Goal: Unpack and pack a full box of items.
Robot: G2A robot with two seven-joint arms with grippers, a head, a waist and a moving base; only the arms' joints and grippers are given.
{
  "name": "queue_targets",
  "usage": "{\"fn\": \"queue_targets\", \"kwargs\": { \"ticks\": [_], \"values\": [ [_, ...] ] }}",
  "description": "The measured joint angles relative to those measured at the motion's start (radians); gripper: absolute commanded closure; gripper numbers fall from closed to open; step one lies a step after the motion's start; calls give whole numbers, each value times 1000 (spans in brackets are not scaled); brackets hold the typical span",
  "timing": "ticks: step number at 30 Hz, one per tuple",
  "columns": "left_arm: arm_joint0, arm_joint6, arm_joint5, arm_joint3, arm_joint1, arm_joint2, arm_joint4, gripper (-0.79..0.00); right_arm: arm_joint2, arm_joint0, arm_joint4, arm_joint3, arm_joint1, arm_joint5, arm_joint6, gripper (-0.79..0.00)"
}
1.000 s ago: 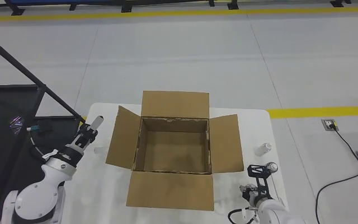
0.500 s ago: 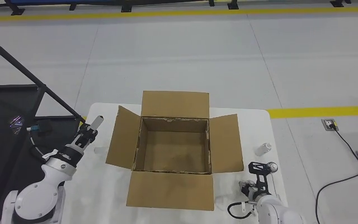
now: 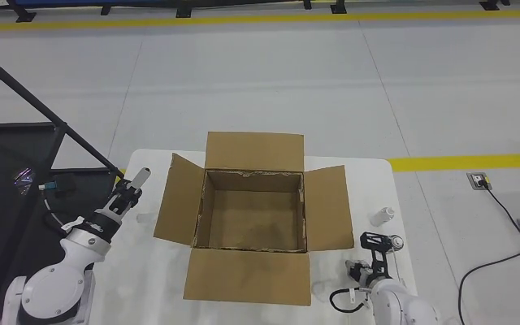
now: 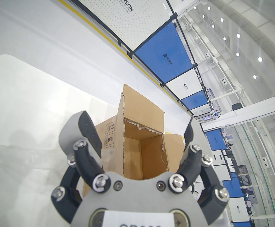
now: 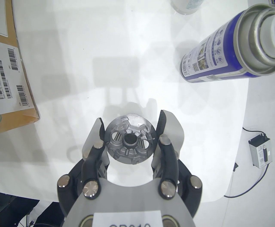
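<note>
The cardboard box (image 3: 248, 276) stands in the middle of the white worktop (image 3: 154, 260). All four of its flaps are folded outward and its brown floor is in plain sight from above.

The left claw (image 4: 137, 122) hangs over the worktop just outside the box's left flap. Its two dark-padded fingers (image 4: 89, 131) are spread wide with nothing between them. Straight ahead of this claw, seen through the gap between the fingers, is the box's corner, with its torn upper edge and the inner walls. In the top view the left claw (image 3: 134, 185) is close to that flap but apart from it.

The right claw (image 5: 131, 117) is on the far side of the box, near the worktop's right edge. It is opening around a round grey metal part (image 5: 130, 139), with one finger at each side of the part. The part's face has a central hole and ribbed cut-outs, and it is turned up toward the wrist.

A blue and white spray can (image 5: 217, 55) stands upright just beside this claw, on the side away from the box. It does not touch the claw. Beyond the fingertips, farther off, is a small white bottle (image 5: 187, 6). On the claw's opposite side, the labelled corner of the box's right flap lies near. In the top view the right claw (image 3: 374, 242) sits between that flap and the spray can (image 3: 396, 242), and the white bottle (image 3: 382, 215) is a little farther along the worktop.
</note>
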Motion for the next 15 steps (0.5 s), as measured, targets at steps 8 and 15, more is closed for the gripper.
{"fn": "queue_targets", "kwargs": {
  "ticks": [8,15],
  "values": [
    [0,0,0,0,0,0,0,-785,8,-26,-26,-98,4,26,-10,-785],
    [0,0,0,0,0,0,0,-785,72,-94,93,-454,-9,251,-38,-785]
  ]
}}
